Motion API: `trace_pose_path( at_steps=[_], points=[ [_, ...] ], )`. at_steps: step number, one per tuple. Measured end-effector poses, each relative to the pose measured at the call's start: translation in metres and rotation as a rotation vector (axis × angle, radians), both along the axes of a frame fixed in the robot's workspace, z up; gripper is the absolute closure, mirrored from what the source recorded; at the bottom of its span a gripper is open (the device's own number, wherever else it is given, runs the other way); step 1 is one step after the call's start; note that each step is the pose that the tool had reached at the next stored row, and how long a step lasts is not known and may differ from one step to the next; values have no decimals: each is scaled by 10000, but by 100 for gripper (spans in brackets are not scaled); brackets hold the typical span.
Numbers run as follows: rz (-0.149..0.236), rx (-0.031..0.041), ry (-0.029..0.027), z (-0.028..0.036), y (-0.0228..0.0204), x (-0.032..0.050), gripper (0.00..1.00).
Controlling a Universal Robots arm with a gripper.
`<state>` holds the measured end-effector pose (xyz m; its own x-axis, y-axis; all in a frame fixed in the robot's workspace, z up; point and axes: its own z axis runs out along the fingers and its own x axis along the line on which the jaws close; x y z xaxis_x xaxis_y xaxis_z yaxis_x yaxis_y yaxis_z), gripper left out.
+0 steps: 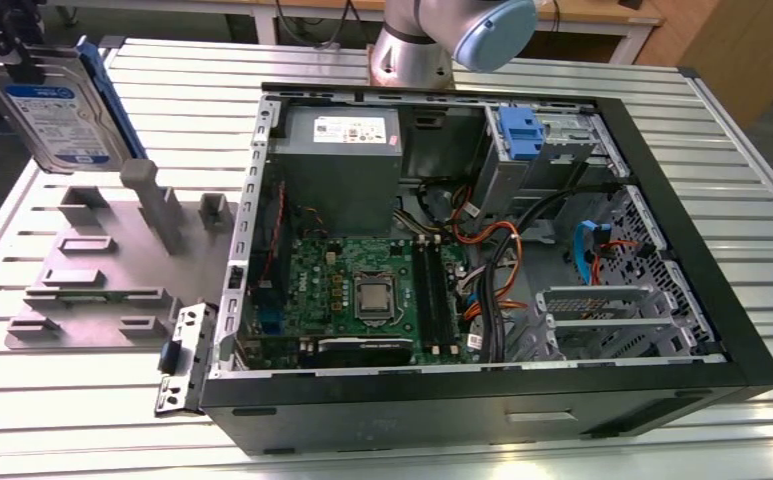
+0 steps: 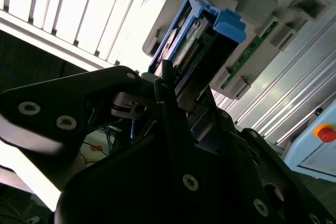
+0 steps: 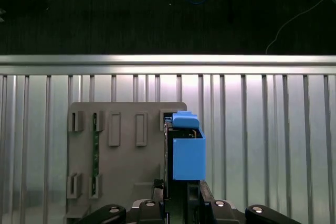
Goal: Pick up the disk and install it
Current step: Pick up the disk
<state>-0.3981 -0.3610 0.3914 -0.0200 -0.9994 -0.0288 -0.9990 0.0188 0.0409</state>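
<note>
We are looking at the pick-up half of the job; the installing is not yet begun. The robot's dark gripper (image 3: 180, 187) is clamping the flat silver-grey metal disk with the white-and-blue label and blue plastic side rails (image 1: 59, 112), and the first wrist view is showing a finger pressing on each side of it.

In the exterior view the disk is hanging upright at the far end of the exterior view's left. It is over the far edge of the grey moulded holding fixture (image 1: 106, 270) that is lying on the slatted aluminium table (image 1: 93, 430). We are judging it to be raised out of the fixture's slots, though from these angles we cannot be sure its lower edge is free.

The open black computer case (image 1: 493, 405) is sitting right beside the fixture, towards the exterior view's right, with its metal drive cages (image 1: 597, 318) along the right side.

By our reckoning, installing is calling for:
- a carry across to that case;
- a turn that is lining the blue rails up with a cage's guides;
- a path that is keeping clear of the loose orange and black cables (image 1: 493, 245);
- a straight, steady push home.
</note>
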Motion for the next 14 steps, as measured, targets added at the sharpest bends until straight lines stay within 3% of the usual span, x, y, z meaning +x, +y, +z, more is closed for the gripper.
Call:
trace_pose_path(
  at_steps=[14],
  points=[
    [0,-2,3,46,0,0,65]
  ],
)
